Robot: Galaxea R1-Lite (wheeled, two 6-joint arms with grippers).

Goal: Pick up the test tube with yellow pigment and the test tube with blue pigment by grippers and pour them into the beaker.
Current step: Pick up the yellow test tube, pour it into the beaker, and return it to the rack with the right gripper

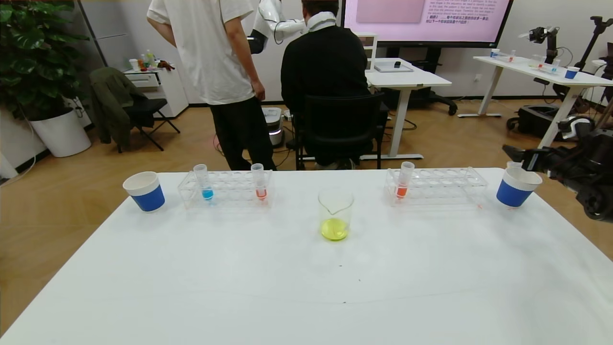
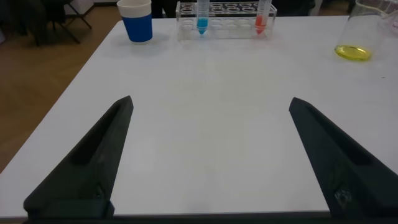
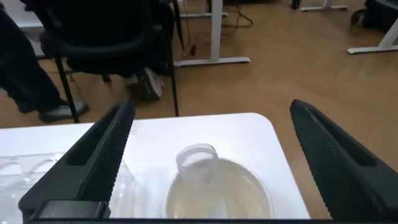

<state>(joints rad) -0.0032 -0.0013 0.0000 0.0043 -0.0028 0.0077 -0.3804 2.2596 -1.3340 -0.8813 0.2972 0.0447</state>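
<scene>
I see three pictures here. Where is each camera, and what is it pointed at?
Head view: high on the robot, facing forward and down over the table; right end effector shows.
Left wrist view: low over the table, facing the left rack; left end effector open.
Right wrist view: above a paper cup; right end effector open.
Head and left wrist views share the beaker.

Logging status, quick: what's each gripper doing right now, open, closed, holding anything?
Left gripper: open, empty, low over the table.
Right gripper: open, empty, above the right paper cup.
</scene>
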